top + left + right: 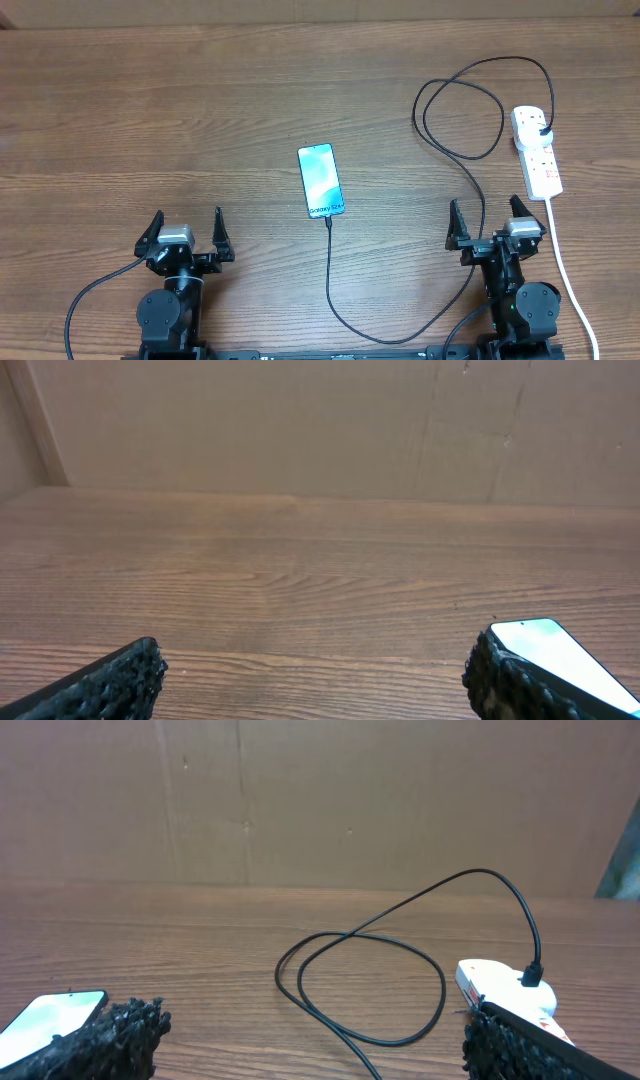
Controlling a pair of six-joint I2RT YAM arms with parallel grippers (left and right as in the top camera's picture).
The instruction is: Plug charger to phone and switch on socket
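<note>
The phone [321,181] lies flat in the middle of the table, screen lit; its corner shows in the left wrist view [555,650] and the right wrist view [45,1017]. The black charger cable [470,158] runs from the phone's near end, loops along the front edge, coils at the right and ends in a plug sitting in the white socket strip [536,150], also the socket [505,985]. The cable tip appears to sit in the phone. My left gripper [187,236] and right gripper [486,226] stand open near the front edge, holding nothing.
The strip's white cord [565,265] runs down the right side past my right arm. A cardboard wall [320,430] stands behind the wooden table [150,120].
</note>
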